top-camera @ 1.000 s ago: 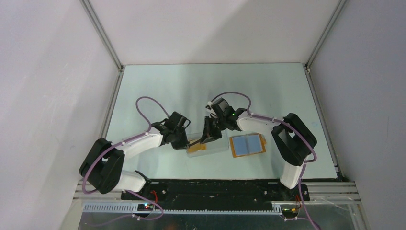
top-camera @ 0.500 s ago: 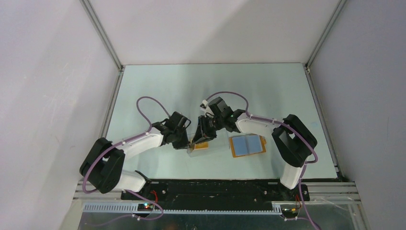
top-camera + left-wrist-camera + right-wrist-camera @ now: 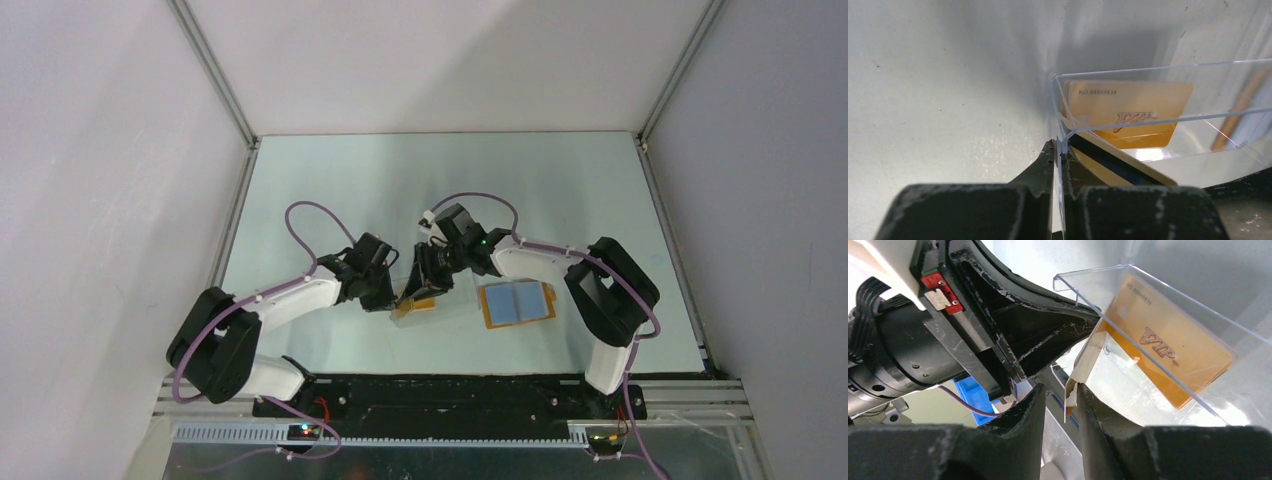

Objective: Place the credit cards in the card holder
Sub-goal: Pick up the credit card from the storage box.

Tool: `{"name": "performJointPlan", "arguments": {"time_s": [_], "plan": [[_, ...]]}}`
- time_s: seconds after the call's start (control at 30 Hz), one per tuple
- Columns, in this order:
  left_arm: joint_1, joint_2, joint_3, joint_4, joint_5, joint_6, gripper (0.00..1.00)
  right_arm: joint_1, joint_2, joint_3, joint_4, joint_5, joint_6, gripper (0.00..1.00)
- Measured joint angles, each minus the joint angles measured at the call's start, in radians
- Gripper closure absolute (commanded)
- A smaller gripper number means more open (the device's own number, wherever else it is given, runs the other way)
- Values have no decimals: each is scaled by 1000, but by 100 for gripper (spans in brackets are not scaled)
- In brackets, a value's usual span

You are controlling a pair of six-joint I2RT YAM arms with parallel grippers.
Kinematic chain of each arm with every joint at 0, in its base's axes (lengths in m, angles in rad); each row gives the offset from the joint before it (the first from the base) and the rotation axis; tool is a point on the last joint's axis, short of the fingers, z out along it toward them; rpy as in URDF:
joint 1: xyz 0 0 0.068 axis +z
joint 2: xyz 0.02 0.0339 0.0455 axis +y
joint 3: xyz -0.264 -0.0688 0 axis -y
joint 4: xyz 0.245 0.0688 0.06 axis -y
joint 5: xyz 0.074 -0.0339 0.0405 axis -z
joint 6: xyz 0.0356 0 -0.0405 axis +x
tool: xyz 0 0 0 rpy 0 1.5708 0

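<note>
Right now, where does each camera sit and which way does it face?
Top external: fixed above and behind the bases, looking down at the table; left arm and right arm show, plus the clear box and the open card holder.
Left wrist: on the left arm, looking along the left gripper, clamped on the box wall; cards inside.
Right wrist: on the right arm, looking along the right gripper into the box; a card sits between its fingers, the left gripper opposite.
Shared: all three see the box.
</note>
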State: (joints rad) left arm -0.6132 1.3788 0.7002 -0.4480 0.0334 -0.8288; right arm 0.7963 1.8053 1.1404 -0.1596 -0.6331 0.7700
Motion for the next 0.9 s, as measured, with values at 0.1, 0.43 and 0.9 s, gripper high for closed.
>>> {"name": "performJointPlan", "arguments": {"time_s": [0.1, 0.43, 0.9], "plan": [[0, 0, 0, 0, 0, 0, 100, 0, 3, 0, -8, 8, -4, 53], [0, 0, 0, 0, 0, 0, 100, 0, 3, 0, -48, 37, -52, 63], [0, 0, 0, 0, 0, 0, 100, 0, 2, 0, -15, 13, -43, 88]]}}
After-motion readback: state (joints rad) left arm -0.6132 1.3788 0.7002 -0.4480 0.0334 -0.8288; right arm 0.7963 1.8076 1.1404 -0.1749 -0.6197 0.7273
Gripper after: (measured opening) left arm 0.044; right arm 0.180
